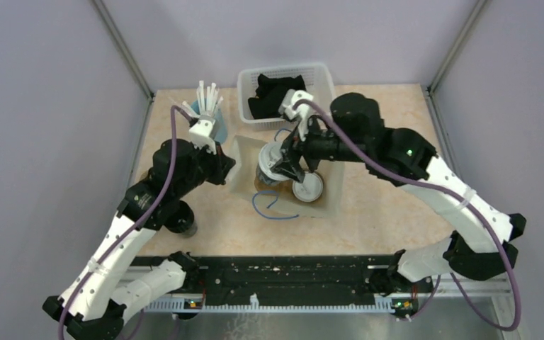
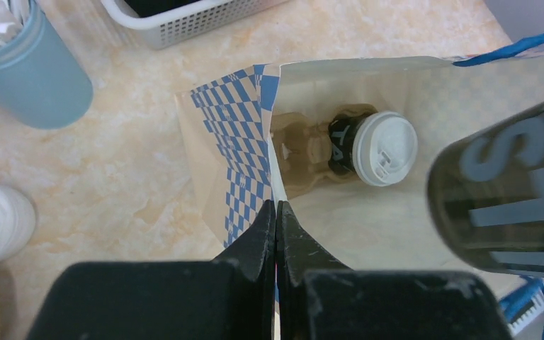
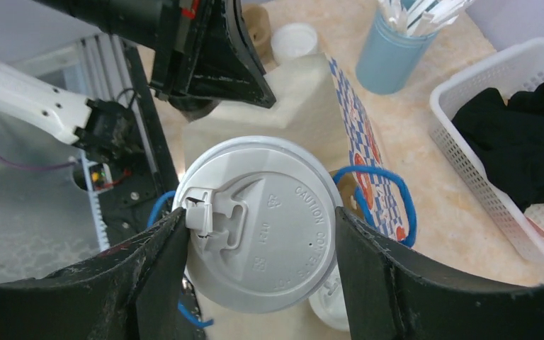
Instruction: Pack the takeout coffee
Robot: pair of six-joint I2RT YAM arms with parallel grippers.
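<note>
**Cup held over the bag, one pocket free below**

Our right fingers clamp a white-lidded paper cup upright above the open paper bag. Below it, on the left arm's side of the seated cup, we see the free pocket of the brown pulp carrier. Our left fingers are pinched shut on the bag's thin checked wall, keeping the mouth wide. With an embossed lid, dark sleeve and stiff round body, we'd call it a straight vertical drop.
</note>
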